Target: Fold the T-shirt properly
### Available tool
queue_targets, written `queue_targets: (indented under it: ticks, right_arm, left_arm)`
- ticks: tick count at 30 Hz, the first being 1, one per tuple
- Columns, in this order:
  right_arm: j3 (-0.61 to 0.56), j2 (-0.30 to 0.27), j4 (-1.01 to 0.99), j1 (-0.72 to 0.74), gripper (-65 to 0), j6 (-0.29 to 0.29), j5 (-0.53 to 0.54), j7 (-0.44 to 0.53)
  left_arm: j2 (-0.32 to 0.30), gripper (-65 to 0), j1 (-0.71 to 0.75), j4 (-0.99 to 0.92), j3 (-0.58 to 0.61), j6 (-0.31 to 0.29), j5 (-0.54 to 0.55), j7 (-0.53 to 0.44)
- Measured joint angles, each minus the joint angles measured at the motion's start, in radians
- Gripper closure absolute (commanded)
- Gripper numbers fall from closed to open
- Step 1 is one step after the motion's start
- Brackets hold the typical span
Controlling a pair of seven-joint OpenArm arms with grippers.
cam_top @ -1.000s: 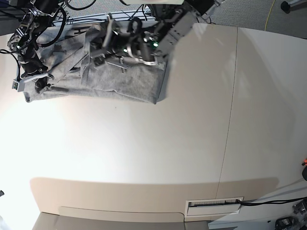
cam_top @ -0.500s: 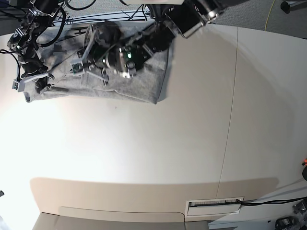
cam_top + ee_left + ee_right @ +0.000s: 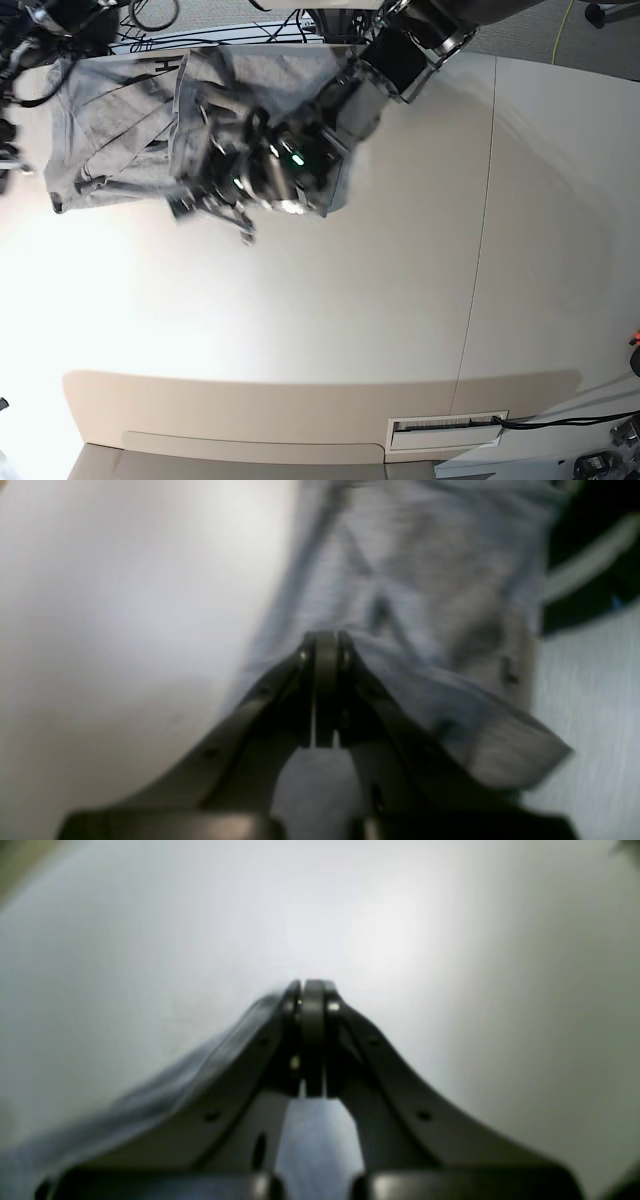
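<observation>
**Both claws clenched, grey cloth gathered at the far left of the table**

In the left wrist view the left gripper (image 3: 320, 690) has its jaws pressed flat together, with grey cloth of the T-shirt (image 3: 425, 605) under and beyond the tips. Whether a thin layer is pinched between them, I cannot tell; the picture is blurred. In the right wrist view the right gripper (image 3: 312, 1040) is also clenched, and a band of grey cloth runs along its left side over the pale table (image 3: 450, 965). If it really holds this cloth is not clear either.

In the base view the left gripper (image 3: 215, 205) hangs over the near edge of the T-shirt (image 3: 120, 130), which lies bunched at the far left of the table (image 3: 400, 330). The right arm is almost out of that picture at the far left corner.

To do the step well, I judge that the cloth must first be spread flat, and both claws should pull at the same height so no new wrinkle comes.

The long axis of the heap runs left to right, along the far table edge. Collar and sleeves are not visible, so which way the shirt points I cannot say.
</observation>
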State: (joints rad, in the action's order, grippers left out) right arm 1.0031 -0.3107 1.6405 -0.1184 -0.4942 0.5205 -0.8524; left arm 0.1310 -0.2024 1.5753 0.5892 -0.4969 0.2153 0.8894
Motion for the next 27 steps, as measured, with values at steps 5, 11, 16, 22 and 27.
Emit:
queue_targets:
  ticks: [5, 11, 16, 22, 27]
  right_arm:
    - [0.169, -0.101, 0.029, -0.009, -21.2, 0.006, 0.031, -0.086]
    - [0.192, -0.216, -0.037, -0.068, -40.6, 0.016, 0.058, -0.061]
    - [0.173, -0.311, -0.364, -0.056, -40.6, -0.084, 0.291, -0.199]
    - [0.096, -0.38, -0.793, 0.008, -40.6, -0.199, 0.529, -0.322]
    - [-0.022, -0.389, -0.94, 0.055, -40.6, -0.192, 0.526, -0.322]
  left_arm:
    - [-0.037, 0.0, 0.0, 0.002, -0.159, -0.085, 0.148, 0.0]
    - [-0.131, -0.2, 0.002, 0.002, -0.237, -0.103, 0.22, 0.032]
    - [-0.182, -10.0, 0.01, 0.002, -0.238, -0.103, 0.257, 0.031]
    - [-0.189, -11.3, 0.014, 0.002, -0.237, -0.103, 0.302, 0.031]
    - [-0.184, -14.7, 0.013, 0.002, -0.237, -0.103, 0.305, 0.031]
